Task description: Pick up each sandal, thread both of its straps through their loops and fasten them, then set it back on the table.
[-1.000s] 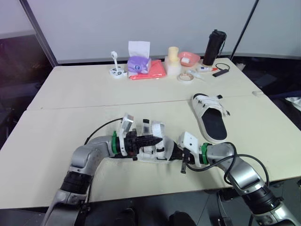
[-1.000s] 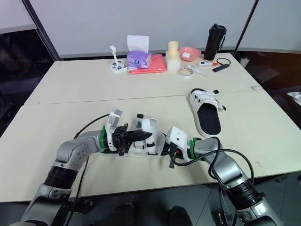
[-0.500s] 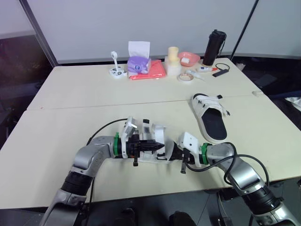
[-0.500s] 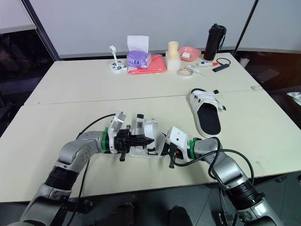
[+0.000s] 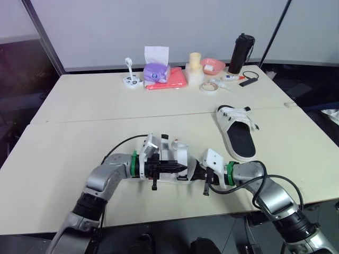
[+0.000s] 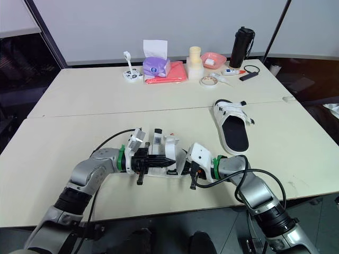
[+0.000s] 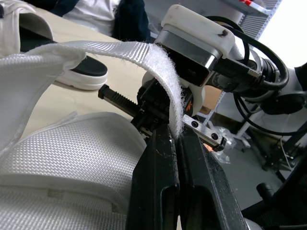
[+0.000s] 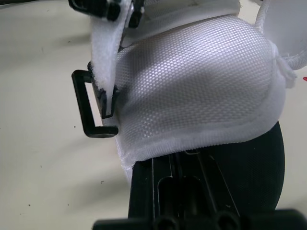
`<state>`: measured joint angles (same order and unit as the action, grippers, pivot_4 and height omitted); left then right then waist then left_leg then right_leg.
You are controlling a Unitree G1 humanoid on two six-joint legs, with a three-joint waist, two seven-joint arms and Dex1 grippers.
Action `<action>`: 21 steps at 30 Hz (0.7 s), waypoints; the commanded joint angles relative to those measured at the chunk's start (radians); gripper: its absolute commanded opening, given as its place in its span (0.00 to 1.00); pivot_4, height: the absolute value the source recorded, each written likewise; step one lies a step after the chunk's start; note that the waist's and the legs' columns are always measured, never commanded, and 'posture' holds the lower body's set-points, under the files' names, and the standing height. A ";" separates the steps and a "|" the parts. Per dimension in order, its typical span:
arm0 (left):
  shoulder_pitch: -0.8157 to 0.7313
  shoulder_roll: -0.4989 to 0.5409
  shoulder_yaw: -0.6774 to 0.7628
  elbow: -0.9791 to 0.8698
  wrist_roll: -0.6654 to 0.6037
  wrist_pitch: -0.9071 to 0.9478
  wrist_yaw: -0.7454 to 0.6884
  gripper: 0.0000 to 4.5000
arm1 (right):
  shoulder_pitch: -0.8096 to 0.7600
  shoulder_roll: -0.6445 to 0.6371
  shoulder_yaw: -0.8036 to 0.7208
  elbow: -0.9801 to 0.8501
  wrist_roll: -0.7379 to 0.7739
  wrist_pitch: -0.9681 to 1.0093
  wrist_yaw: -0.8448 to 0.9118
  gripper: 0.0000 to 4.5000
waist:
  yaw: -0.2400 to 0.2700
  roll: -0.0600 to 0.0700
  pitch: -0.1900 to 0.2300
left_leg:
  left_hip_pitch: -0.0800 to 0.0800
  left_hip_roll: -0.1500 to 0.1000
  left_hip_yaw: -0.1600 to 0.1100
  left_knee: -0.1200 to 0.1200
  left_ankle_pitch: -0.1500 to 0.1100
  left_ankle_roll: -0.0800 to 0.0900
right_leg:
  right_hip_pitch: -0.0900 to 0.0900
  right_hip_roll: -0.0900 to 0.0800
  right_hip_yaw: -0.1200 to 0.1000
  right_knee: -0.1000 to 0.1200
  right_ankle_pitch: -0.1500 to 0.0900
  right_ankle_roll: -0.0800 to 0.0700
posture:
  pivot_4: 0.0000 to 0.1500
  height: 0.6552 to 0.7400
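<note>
The sandal (image 8: 192, 81) is being steadied in the clenched right gripper (image 5: 195, 170) while its strap (image 7: 115, 51) is being pinched by the left gripper (image 7: 175, 136) for threading through the black loop (image 8: 82, 103).

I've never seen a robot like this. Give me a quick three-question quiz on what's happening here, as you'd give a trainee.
1. True or false: the left tool is shut on a white strap of the near sandal.
2. Where is the other sandal? A) lying flat on the table, to the robot's right; B) on the floor; C) on top of the pink bowl.
3. Fill in: the tall black thing at the table's far edge is a ____.
Key: 1 true; 2 A; 3 bottle.
</note>
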<state>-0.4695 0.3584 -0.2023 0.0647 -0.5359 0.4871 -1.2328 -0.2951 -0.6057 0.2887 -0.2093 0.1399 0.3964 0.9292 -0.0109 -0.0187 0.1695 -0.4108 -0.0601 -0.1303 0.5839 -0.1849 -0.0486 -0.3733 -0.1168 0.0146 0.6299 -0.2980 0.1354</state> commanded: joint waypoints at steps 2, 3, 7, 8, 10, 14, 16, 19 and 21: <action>-0.015 0.004 -0.015 0.003 0.012 -0.008 -0.029 0.01 | 0.026 -0.010 0.032 0.025 -0.029 0.028 0.000 0.00 | 0.000 0.000 0.000 | 0.000 0.000 0.000 0.000 0.000 0.000 | 0.000 0.000 0.000 0.000 0.000 0.000 | 1.00 1.00; -0.017 0.006 -0.016 0.005 0.012 -0.003 -0.035 0.01 | 0.026 -0.010 0.033 0.026 -0.030 0.027 -0.001 0.00 | 0.000 0.000 0.000 | 0.000 0.000 0.000 0.000 0.000 0.000 | 0.000 0.000 0.000 0.000 0.000 0.000 | 1.00 1.00; -0.023 0.013 -0.014 0.018 0.013 0.007 -0.049 0.01 | 0.027 -0.011 0.034 0.026 -0.032 0.028 -0.002 0.00 | 0.000 0.000 0.000 | 0.000 0.000 0.000 0.000 0.000 0.000 | 0.000 0.000 0.000 0.000 0.000 0.000 | 1.00 1.00; -0.025 0.014 -0.014 0.021 0.014 0.006 -0.052 0.01 | 0.028 -0.011 0.034 0.026 -0.033 0.028 -0.002 0.00 | 0.000 0.000 0.000 | 0.000 0.000 0.000 0.000 0.000 0.000 | 0.000 0.000 0.000 0.000 0.000 0.000 | 1.00 1.00; -0.033 0.020 -0.018 0.031 0.017 0.008 -0.066 0.01 | 0.028 -0.011 0.035 0.026 -0.034 0.027 -0.002 0.00 | 0.000 0.000 0.000 | 0.000 0.000 0.000 0.000 0.000 0.000 | 0.000 0.000 0.000 0.000 0.000 0.000 | 1.00 1.00; -0.052 0.024 -0.020 0.060 0.025 0.001 -0.086 0.01 | 0.028 -0.009 0.037 0.027 -0.038 0.026 -0.003 0.00 | 0.000 0.000 0.000 | 0.000 0.000 0.000 0.000 0.000 0.000 | 0.000 0.000 0.000 0.000 0.000 0.000 | 1.00 1.00; -0.064 0.023 -0.017 0.077 0.030 -0.003 -0.093 0.01 | 0.028 -0.009 0.037 0.027 -0.040 0.025 -0.004 0.00 | 0.000 0.000 0.000 | 0.000 0.000 0.000 0.001 0.000 0.000 | 0.001 0.000 0.000 0.000 0.000 0.000 | 1.00 1.00; -0.077 0.026 -0.019 0.098 0.040 -0.009 -0.109 0.01 | 0.028 -0.008 0.038 0.028 -0.041 0.025 -0.006 0.00 | 0.000 0.000 0.000 | 0.000 0.000 0.000 0.001 0.000 0.000 | 0.000 0.000 0.000 0.000 0.000 0.001 | 1.00 1.00; -0.080 0.032 -0.027 0.103 0.045 -0.002 -0.124 0.01 | 0.029 -0.008 0.039 0.028 -0.043 0.024 -0.007 0.00 | 0.000 0.000 0.000 | 0.000 -0.001 0.000 0.001 0.000 0.000 | 0.000 0.000 0.000 0.000 0.000 0.001 | 1.00 1.00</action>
<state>-0.5420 0.3761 -0.2165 0.1612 -0.5049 0.4861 -1.3404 -0.2940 -0.6056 0.2912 -0.2119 0.1322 0.3970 0.9253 -0.0113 -0.0186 0.1694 -0.4107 -0.0606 -0.1305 0.5845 -0.1849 -0.0485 -0.3727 -0.1166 0.0143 0.6301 -0.2977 0.1360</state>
